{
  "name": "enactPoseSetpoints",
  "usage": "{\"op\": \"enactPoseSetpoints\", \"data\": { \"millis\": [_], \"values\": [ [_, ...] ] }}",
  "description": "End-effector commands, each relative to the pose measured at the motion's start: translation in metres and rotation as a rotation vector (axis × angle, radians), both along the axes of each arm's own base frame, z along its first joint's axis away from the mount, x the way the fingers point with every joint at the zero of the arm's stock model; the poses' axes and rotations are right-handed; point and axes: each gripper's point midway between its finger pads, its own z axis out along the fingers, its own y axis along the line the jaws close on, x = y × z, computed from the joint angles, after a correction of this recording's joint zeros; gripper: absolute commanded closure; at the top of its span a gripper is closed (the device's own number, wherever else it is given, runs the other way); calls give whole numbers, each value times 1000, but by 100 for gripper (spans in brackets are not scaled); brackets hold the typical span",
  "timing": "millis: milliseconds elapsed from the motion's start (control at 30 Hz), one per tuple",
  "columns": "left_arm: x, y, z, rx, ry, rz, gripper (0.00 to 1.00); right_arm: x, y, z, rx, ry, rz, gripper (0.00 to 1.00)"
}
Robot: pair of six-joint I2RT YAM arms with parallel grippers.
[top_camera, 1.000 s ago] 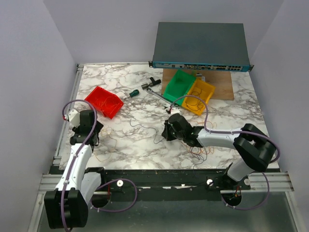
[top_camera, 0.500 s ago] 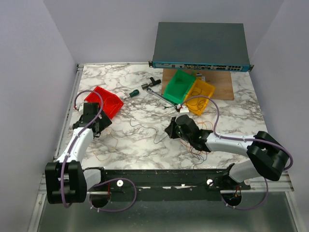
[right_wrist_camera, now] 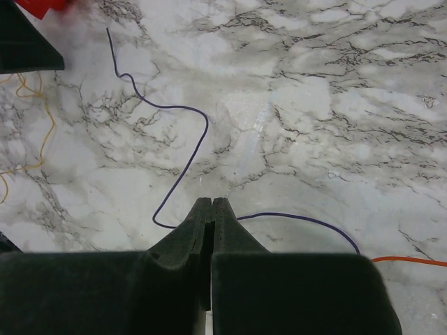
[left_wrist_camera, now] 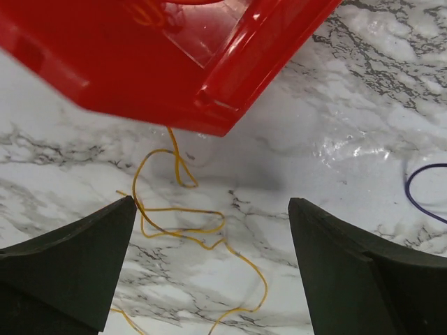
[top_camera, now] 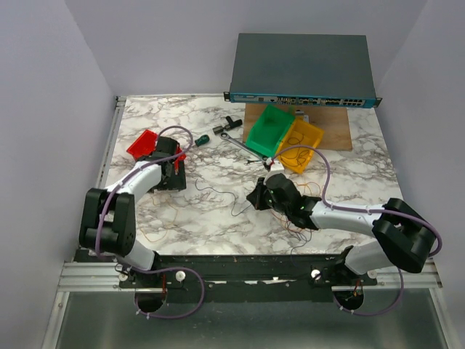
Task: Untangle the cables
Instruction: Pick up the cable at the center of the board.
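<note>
A dark purple cable (top_camera: 218, 193) lies in loose curves on the marble mid-table. In the right wrist view this cable (right_wrist_camera: 188, 150) runs into my right gripper (right_wrist_camera: 211, 201) from both sides, and the jaws are shut on it. My right gripper (top_camera: 255, 199) sits low at the cable's right end. My left gripper (top_camera: 174, 171) hovers at the near edge of the red bin (top_camera: 144, 143). It is open (left_wrist_camera: 209, 202) over a looped yellow cable (left_wrist_camera: 181, 227). An orange tangle (top_camera: 301, 227) lies near the right forearm.
The red bin (left_wrist_camera: 140, 63) fills the top of the left wrist view. A green bin (top_camera: 267, 129) and a yellow bin (top_camera: 301, 144) holding wires stand at the back on a wooden board (top_camera: 338, 134). Behind them is a network switch (top_camera: 301, 69). A screwdriver (top_camera: 201, 139) and a wrench (top_camera: 236, 142) lie mid-back.
My left arm has swung slightly right and lower, by the red bin's near side. My right gripper has shifted slightly and stays shut.
</note>
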Motion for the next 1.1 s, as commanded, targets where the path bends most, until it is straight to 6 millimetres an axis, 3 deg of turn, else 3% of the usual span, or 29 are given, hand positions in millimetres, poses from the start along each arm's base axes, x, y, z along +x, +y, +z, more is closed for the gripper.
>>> {"op": "enactPoseSetpoints", "data": {
  "millis": [0,167,233,333,400,600,800,900,967,1000,1067],
  "values": [
    [-5,14,-14,164,150,-125,10,-4,4,9,40,-15,17,99],
    [-7,18,-25,180,223,-117,20,-2,3,8,34,-14,9,99],
    [-7,17,-28,169,235,-126,34,-2,3,8,32,-16,8,99],
    [-8,14,-29,152,239,-128,84,-1,0,9,29,-24,-5,99],
    [-8,7,-27,117,222,-136,100,0,-1,9,28,-27,-9,99],
    [-10,-2,-3,89,124,-128,100,0,0,6,23,-21,-10,99],
    [-9,-6,43,44,-43,-108,100,0,-1,3,18,-17,-9,99],
    [-14,5,63,81,-88,-45,98,-1,0,3,19,-16,-8,99],
    [-21,12,63,93,-79,-1,57,-1,0,3,20,-15,-7,99],
    [-25,13,59,85,-69,7,44,-1,0,2,18,-14,-6,99],
    [-27,12,49,31,-52,30,32,-1,0,3,22,-14,-4,99]
  ]
}}
